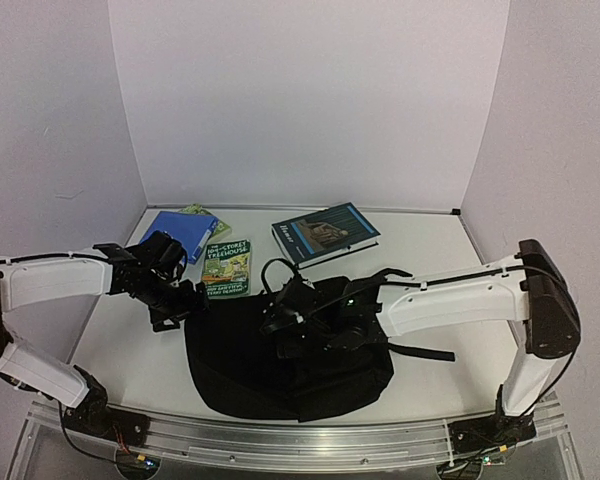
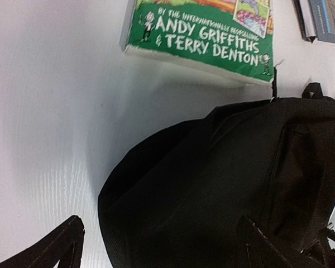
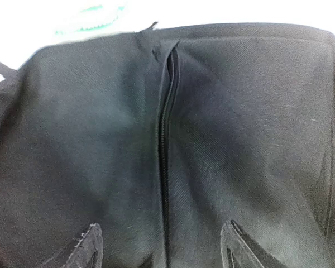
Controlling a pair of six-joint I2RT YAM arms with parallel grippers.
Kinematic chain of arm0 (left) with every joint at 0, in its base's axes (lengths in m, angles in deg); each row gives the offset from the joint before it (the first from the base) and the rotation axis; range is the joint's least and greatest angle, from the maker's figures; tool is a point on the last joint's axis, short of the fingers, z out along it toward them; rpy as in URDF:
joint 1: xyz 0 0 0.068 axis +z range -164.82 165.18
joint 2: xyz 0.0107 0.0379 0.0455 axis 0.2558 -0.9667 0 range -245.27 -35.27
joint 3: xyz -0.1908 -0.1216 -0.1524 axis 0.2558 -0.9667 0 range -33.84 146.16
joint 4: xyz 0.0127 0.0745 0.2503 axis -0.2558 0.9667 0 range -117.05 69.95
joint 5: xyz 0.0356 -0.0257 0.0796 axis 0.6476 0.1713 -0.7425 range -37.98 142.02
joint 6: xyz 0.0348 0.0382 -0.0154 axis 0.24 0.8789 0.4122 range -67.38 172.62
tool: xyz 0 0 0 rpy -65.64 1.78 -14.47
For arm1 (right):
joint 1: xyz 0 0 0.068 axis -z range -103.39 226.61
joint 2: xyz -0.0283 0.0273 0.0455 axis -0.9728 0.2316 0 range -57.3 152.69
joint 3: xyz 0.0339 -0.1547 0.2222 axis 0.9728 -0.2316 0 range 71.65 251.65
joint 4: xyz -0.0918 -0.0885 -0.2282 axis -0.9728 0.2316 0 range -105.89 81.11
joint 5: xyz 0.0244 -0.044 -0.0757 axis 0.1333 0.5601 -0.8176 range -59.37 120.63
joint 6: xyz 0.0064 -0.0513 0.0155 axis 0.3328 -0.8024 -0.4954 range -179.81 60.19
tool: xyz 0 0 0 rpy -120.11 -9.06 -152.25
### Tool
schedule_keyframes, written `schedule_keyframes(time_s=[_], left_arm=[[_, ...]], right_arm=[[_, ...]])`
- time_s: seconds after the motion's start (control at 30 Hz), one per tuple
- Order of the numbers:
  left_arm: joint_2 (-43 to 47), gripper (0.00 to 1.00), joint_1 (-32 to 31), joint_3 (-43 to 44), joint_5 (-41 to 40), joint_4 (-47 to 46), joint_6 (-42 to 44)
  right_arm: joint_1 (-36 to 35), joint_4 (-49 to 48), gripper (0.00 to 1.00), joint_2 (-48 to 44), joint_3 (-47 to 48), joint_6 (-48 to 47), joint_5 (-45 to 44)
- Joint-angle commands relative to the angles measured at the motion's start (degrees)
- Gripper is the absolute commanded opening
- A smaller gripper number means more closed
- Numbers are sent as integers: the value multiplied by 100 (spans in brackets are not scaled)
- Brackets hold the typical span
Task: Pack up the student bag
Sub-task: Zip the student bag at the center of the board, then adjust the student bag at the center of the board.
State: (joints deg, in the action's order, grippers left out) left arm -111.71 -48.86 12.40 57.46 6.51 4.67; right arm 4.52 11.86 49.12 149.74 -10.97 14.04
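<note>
The left fingers (image 2: 64, 245) and right fingers (image 3: 86, 248) gape empty. The right ones straddle the student bag (image 1: 240, 370) zipper (image 3: 163, 139); pinch its pull, probably at twelve o'clock.

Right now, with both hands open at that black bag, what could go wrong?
The zipper on the bag looks shut, so the right hand, open astride it, may pinch only cloth. The green book lies close to the bag's edge, and the left hand could knock it. A loose strap trails out from the bag and might snag.
</note>
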Motion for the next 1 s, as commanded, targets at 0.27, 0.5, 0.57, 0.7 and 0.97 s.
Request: schedule_keyframes(time_s=[0.27, 0.5, 0.57, 0.7, 0.97], left_arm=[[-487, 23, 28, -468, 1055, -1298, -208], [-1610, 3, 3, 639, 1284, -2107, 332], [-1930, 3, 1, 1068, 1223, -2250, 554], [-2430, 10, 3, 1809, 1047, -2199, 879], [-2217, 62, -35, 1835, 879, -1878, 1029]], right_arm=[[650, 309, 3, 213, -176, 7, -532], [1096, 292, 0, -331, -772, 189, -660], [1135, 285, 0, -462, -892, 258, -656], [1135, 258, 3, -781, -1059, 331, -570], [1144, 245, 39, -1437, -1091, 271, -631]])
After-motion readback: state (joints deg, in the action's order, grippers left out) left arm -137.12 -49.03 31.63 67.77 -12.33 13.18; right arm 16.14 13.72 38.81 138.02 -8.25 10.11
